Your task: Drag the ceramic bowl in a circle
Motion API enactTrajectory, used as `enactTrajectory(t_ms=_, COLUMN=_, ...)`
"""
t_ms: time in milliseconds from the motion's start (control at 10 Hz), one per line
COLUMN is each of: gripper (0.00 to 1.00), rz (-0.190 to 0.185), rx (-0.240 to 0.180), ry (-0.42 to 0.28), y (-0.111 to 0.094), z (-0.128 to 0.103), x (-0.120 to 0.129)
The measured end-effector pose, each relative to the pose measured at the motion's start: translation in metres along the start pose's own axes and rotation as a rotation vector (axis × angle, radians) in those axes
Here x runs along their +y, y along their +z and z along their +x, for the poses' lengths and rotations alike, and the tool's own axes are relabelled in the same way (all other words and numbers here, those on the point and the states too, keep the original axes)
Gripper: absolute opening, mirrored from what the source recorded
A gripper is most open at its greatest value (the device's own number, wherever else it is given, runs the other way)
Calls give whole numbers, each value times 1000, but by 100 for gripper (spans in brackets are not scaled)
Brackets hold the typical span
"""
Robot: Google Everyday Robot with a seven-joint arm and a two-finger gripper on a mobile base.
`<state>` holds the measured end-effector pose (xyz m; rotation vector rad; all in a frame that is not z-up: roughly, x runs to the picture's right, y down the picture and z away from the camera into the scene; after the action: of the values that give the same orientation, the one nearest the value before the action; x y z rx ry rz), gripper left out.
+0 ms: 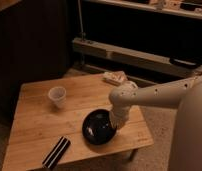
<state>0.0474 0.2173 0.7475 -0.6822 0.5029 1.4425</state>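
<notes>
Camera view only. Spotted bowl (99,128) held in air over front-right part of bench (34,125), close to front edge, a bit in from right corner. Found pincer (116,124) down at bowl's right rim, hanging off arm (159,92) reaching in from right. Looks in contact with rim or dipped just inside it; cannot tell which. Cannot tell pincer state either, wide or narrow: masked by arm and dark bowl.

Judged step: carrying phase, bowl engaged and lifted, probably at near-side part of loop. No way to judge share of circle done from this alone.

Next move, as a guess: calls for sideways sweep curving away from front edge, back toward bench middle. Calls also for steady grip to hold bowl and avoid tipping.

Edges and room:
- Tight at front, with bowl near lip there; tight-ish at right too.
- Plenty of bare wood toward middle and back-left.
- Upright cup (57,96) at back-left, well apart from bowl; worth clearing on a wide loop.
- Then block (56,151) at front-left, near front edge, apart from bowl but in path of any leftward slide along front.
- Also pale packet-like thing (115,76) at far edge, behind arm, well apart from bowl.

Risks as judged: carrying bowl over front lip, or losing glossy rim mid-sweep.
</notes>
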Motion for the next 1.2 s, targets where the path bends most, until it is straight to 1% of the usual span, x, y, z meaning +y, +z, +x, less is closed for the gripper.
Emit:
enactTrajectory(t_ms=100, gripper=0, rz=-19, rx=7, ry=-46, y=0, z=8, x=17)
enactTrajectory(t_ms=200, gripper=0, rz=-37, rx=11, ry=-95, y=0, z=11, x=37)
enactTrajectory(t_ms=300, gripper=0, rz=-60, rx=13, ry=-150, y=0, z=8, x=66)
enactTrajectory(t_ms=500, gripper=0, rz=-81, rx=17, ry=-178, y=3, z=-11, x=96)
enactTrajectory(t_ms=600, gripper=0, rz=-84, rx=21, ry=-185, y=9, z=-29, x=112)
enactTrajectory(t_ms=700, gripper=0, rz=-79, rx=29, ry=-184, y=17, z=-48, x=124)
enactTrajectory(t_ms=800, gripper=0, rz=-73, rx=31, ry=-178, y=26, z=-68, x=133)
enactTrajectory(t_ms=900, gripper=0, rz=-54, rx=34, ry=-156, y=36, z=-92, x=132)
enactTrajectory(t_ms=1000, gripper=0, rz=-35, rx=31, ry=-133, y=41, z=-109, x=126)
enactTrajectory(t_ms=1100, gripper=0, rz=-24, rx=29, ry=-109, y=43, z=-121, x=121)
enactTrajectory(t_ms=1200, gripper=0, rz=-8, rx=25, ry=-75, y=44, z=-132, x=111)
